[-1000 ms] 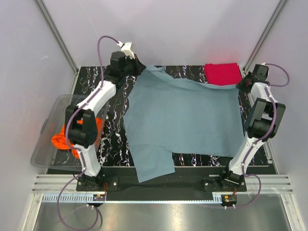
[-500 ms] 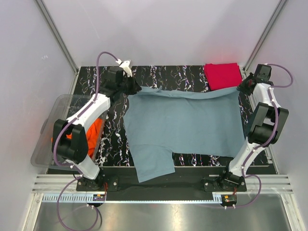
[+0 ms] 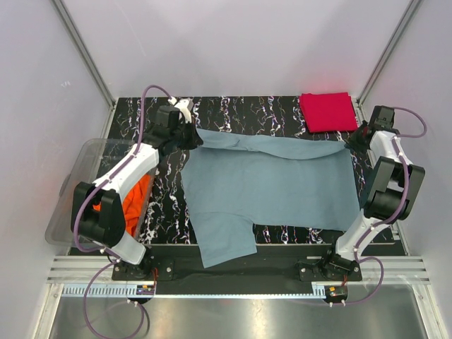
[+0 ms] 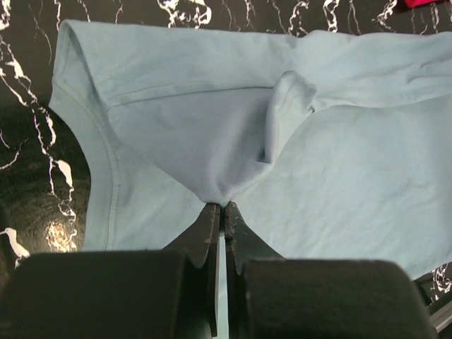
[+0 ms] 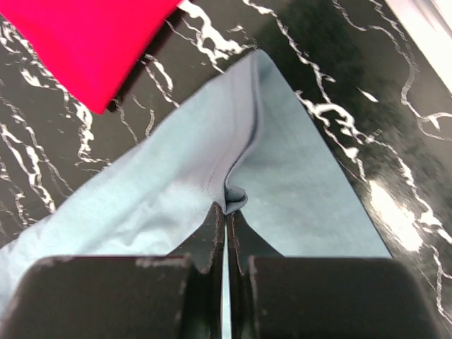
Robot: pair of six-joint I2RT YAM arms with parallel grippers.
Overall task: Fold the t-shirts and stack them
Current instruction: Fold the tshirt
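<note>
The grey-blue t-shirt (image 3: 268, 187) lies spread over the middle of the black marbled table (image 3: 247, 107). Its upper edge is lifted and drawn into a loose band that runs across the frame from upper left to upper right. One flap of it reaches down past the table's lower edge at lower centre.

The left claw (image 4: 222, 209), at the upper left of the overhead view, is pinched tight on the shirt's upper-left end. In its wrist view the cloth gathers to a point between the closed jaws. The right claw (image 5: 226, 210), at the upper right, is likewise clamped on the shirt's upper-right corner, with a small fold of cloth caught at the tips.

The red t-shirt (image 3: 327, 111) sits folded square in the table's upper right corner, close to the lifted corner but apart from it. The orange t-shirt (image 3: 136, 196) lies crumpled in the clear bin (image 3: 67, 212) at the left edge, partly hidden by the left arm.
</note>
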